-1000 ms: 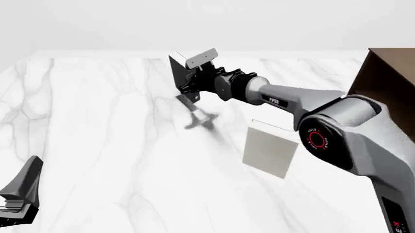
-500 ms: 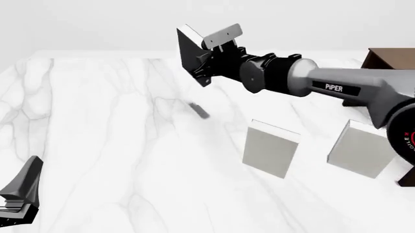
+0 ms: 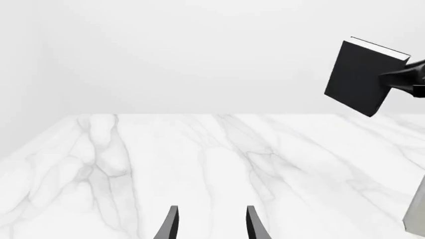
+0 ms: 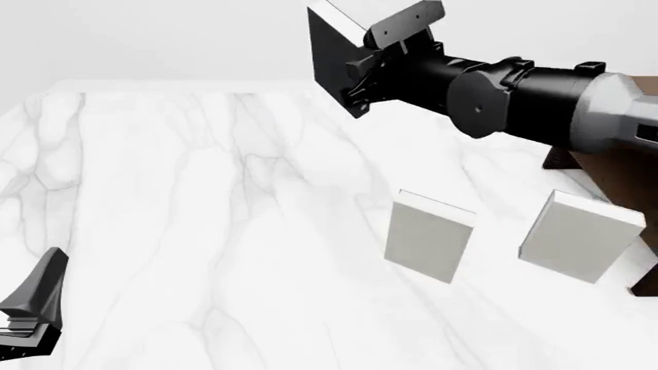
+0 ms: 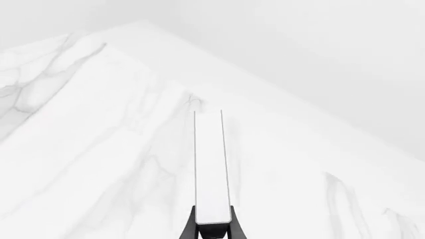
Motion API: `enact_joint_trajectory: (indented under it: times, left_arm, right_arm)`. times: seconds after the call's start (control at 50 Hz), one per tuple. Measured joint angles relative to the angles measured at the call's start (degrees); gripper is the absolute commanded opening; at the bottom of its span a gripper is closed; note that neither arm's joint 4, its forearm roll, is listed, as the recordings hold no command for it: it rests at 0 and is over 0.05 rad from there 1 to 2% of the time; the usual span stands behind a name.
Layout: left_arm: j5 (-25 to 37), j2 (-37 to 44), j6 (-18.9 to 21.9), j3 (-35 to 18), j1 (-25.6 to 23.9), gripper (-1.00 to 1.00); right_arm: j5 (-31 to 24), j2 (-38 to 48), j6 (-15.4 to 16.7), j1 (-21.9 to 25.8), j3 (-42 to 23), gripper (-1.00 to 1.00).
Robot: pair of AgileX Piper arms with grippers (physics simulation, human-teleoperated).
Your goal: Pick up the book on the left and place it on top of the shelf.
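Marble tabletop [image 4: 185, 231] lies bare by the idle, open left claw [image 3: 210, 224], two pale books [image 4: 430, 235] stand mid-table, and beyond them the right claw [image 4: 360, 73] pinches the book [image 4: 327, 54] aloft by one edge, so swinging toward the shelf [image 4: 629, 166] could twist it loose.

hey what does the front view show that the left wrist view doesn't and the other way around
Only the front view shows the right forearm and its gripper gripping the black book, both pale grey-white books standing on the table, and part of the dark brown shelf. Only the left wrist view shows the left gripper with its fingers apart over bare marble. Both show the black book held up off the marble table, and the left wrist view catches just an edge of one pale book.
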State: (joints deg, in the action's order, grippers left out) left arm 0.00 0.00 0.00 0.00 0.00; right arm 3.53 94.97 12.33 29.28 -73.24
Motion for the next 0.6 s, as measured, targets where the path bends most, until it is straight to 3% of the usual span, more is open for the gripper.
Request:
enact_joint_trajectory:
  times: [0.6]
  left_arm:
    - [0.0, 0.0, 0.0, 0.0, 0.0, 1.0]
  right_arm:
    - [-6.16, -18.7, 5.56, -5.68, 9.72, -1.0]
